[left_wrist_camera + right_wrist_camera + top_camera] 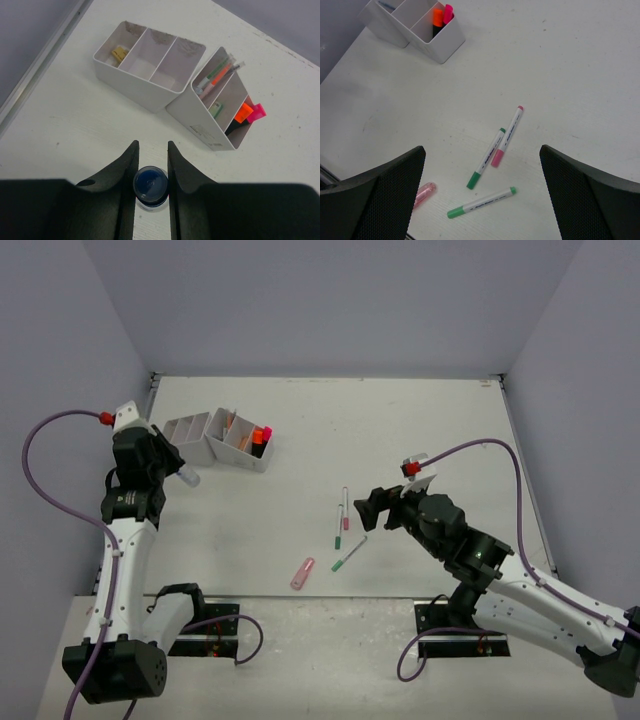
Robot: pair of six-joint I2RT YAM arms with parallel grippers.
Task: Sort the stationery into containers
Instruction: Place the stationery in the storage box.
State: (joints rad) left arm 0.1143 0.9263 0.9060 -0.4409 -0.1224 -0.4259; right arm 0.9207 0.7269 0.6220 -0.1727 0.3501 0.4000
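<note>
Top view, left gripper (180, 472): narrow, closed on the blue-capped bottle (188, 477). I read the bottle as held off the surface (420, 430), just beside the left organiser (186, 430) on its near side.
Top view, right organiser (240, 448): set at an angle against the left organiser. An orange highlighter (258, 437) and a pink highlighter (267, 432) stand upright in its end compartment.
Top view, right gripper (368, 510): jaws wide, nothing between them, just right of the loose pens.
Top view, loose items: pink-capped pen (346, 508), first green-capped pen (340, 530), second green-capped pen (348, 556), and a pale pink marker (302, 572) nearest the arm bases.
Left wrist view, bottle: I see the blue cap from above, with a finger against each side.
Left wrist view, left organiser: three compartments, with a tan eraser (120, 52) in the far-left one.
Left wrist view, right organiser: thin pens (220, 75) lean in the first compartment. The middle one holds a small green item (216, 109) that I cannot identify. The two highlighters are in the last.
Right wrist view, gripper: fingers spread to both frame edges, holding nothing.
Right wrist view, pens: the pink-capped pen and first green-capped pen lie side by side on the surface, and I cannot tell whether they touch. The second green-capped pen lies near them. The pale pink marker is partly hidden behind one finger.
Right wrist view, organisers: top left corner, well apart from the pens.
</note>
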